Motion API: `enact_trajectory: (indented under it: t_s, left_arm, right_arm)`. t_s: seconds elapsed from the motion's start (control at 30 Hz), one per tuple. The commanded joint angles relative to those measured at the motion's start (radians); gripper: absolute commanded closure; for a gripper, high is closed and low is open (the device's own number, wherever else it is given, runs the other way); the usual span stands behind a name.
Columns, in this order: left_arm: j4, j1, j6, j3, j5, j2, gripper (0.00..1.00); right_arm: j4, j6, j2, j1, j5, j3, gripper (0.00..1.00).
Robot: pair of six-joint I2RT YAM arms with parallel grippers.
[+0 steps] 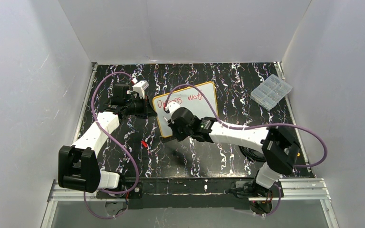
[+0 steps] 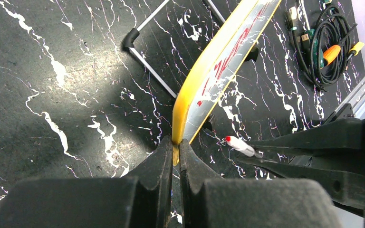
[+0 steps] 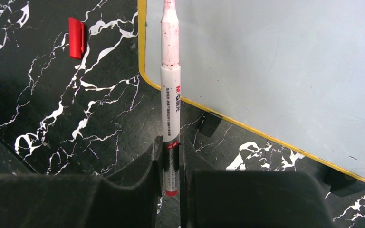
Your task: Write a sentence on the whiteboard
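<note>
In the top view, left of centre, the left gripper [image 2: 175,148] is clamped on the yellow left edge of the whiteboard [image 1: 200,105]. A red cap [image 1: 144,143] lies on the table [image 1: 209,156] below it. The whiteboard stands tilted mid-frame, with the sentence [image 1: 183,99] in red along its top. The right gripper [image 3: 171,159] pinches a marker [image 3: 170,90] at the whiteboard's lower left corner. A clear box [image 1: 271,91] sits at the upper right.
</note>
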Motion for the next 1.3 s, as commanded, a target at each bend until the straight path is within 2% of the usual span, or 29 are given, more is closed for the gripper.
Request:
enact_trajectory:
  t_s: [0.0,1.27]
  left_arm:
    - [-0.006,-0.004,0.005,0.006,0.024,-0.047,1.0]
    - [-0.007,-0.004,0.004,0.008,0.03,-0.047,1.0]
  right_arm:
    - [-0.003,0.017,0.04,0.003,-0.008,0.074,0.99]
    - [-0.1,0.064,0.158,-0.018,0.08,0.194,0.99]
